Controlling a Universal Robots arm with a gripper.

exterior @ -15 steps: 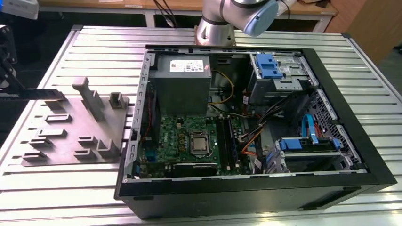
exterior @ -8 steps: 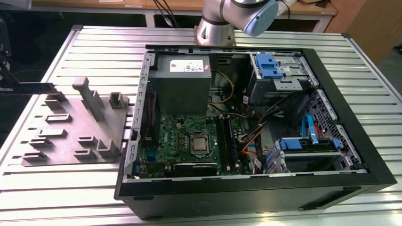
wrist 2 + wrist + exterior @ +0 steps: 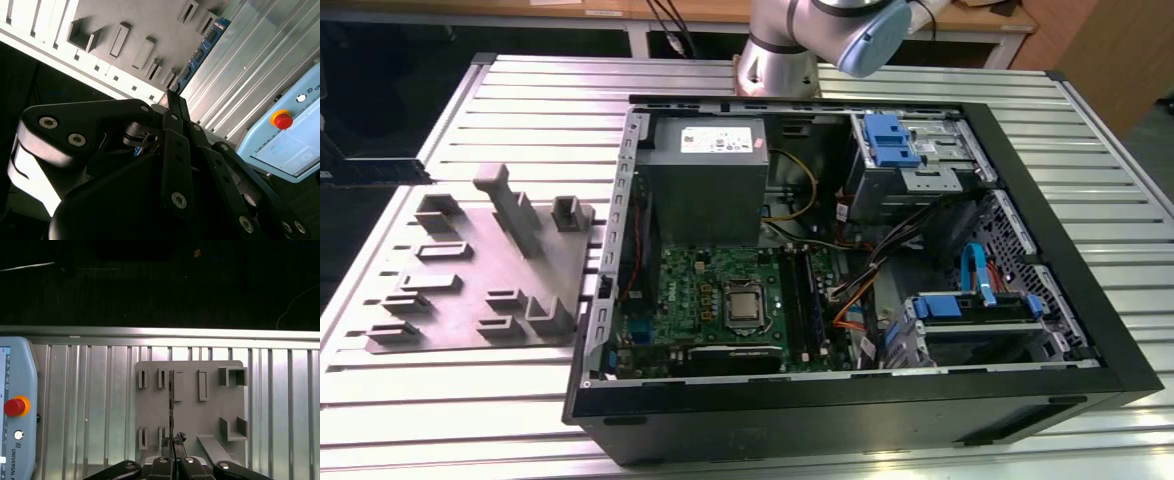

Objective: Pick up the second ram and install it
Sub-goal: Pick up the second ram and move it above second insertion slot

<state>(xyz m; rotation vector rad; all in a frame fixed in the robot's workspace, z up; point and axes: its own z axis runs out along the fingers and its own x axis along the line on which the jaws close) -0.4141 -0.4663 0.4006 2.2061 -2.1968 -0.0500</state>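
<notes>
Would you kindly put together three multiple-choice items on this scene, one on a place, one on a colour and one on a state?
1. Relative to the computer case in the exterior view, the grey fixture plate lies:
A. inside it
B. on the exterior view's left
C. on the exterior view's right

2. The teach pendant's round button is:
A. green
B. blue
C. red

3. The gripper is:
A. shut on the second ram
B. open, holding nothing
C. shut on a cable

Key: 1 B, the plate sits outside the case's wall on that side; 2 C, it is red in both wrist views; 3 A, the thin stick juts out from its closed jaws.
</notes>
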